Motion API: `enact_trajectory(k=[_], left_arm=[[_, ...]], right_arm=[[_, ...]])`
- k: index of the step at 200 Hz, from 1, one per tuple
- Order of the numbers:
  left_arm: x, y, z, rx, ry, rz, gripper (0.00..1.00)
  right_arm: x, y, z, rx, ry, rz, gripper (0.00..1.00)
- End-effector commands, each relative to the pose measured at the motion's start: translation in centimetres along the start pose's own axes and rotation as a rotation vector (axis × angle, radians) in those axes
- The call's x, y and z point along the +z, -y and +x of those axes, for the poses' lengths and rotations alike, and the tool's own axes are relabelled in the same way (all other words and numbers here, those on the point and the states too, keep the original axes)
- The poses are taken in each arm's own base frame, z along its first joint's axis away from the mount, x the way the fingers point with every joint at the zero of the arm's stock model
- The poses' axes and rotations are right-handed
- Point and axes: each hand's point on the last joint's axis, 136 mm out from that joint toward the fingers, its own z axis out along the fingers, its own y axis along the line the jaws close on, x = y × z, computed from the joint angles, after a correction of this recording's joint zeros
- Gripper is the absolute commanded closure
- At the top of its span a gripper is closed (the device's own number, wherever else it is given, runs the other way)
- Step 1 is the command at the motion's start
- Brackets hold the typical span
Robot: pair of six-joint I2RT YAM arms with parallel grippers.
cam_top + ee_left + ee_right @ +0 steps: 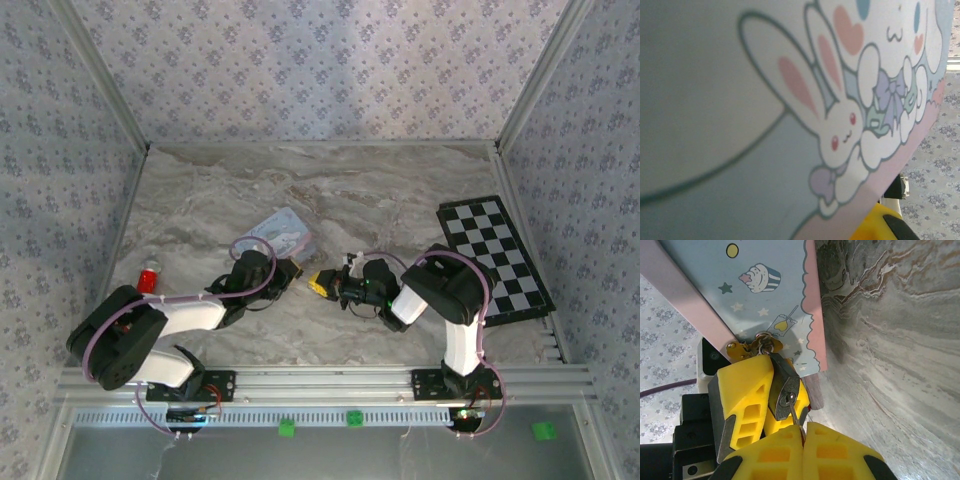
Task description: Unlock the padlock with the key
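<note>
No legible words, numbers or brand marks, pale blue tin (pixel 715 100) printed with cartoon rabbit (pixel 840 125) and cupcake (pixel 761 277)

Soft even light, blurry left-wrist view

The tin (pixel 715 100) is pale blue, pink-bordered, with white cartoon rabbits. At the tin's edge the padlock (pixel 785 390) is dark grey, the key (pixel 796 416) silver and the right gripper (pixel 803 432) yellow-fingered. Right of the tin the board (pixel 495 255) is black-and-white chequered, and the table (pixel 400 190) is grey-beige, marble-veined.

The padlock (pixel 785 392) was dark, dull metal; the key (pixel 796 414) bright metal; the tin (pixel 715 295) smooth and printed; the table (pixel 890 340) glossy, marble-patterned.
</note>
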Motion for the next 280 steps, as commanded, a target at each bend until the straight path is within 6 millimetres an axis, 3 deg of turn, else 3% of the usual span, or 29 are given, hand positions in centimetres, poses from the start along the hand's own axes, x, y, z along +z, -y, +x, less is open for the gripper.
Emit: enact_trajectory(k=[1,68,126,199,280], left_arm=[[-0.5,2.2,0.9,-0.019,-0.049,0.088,1.00],[-0.6,2.9,0.9,-0.032,-0.052,0.113,1.00],[-1.0,5.6,1.3,-0.021,-0.077,0.183,1.00],[-1.5,5.4,1.0,-0.024,-0.059,0.178,1.00],[-1.7,7.5,1.5,-0.033,-0.084,0.242,1.00]], right_arm=[[0.3,-1.5,-0.6,-0.010,0.013,-0.048,1.00],[0.6,-1.6,-0.8,0.001,0.015,-0.051,1.00],[1.1,-2.8,-1.1,0.018,0.006,-0.079,1.00],[0.8,-3.5,-1.7,0.025,0.005,-0.096,1.00],[1.2,-3.6,-1.5,0.026,-0.009,-0.098,1.00]])
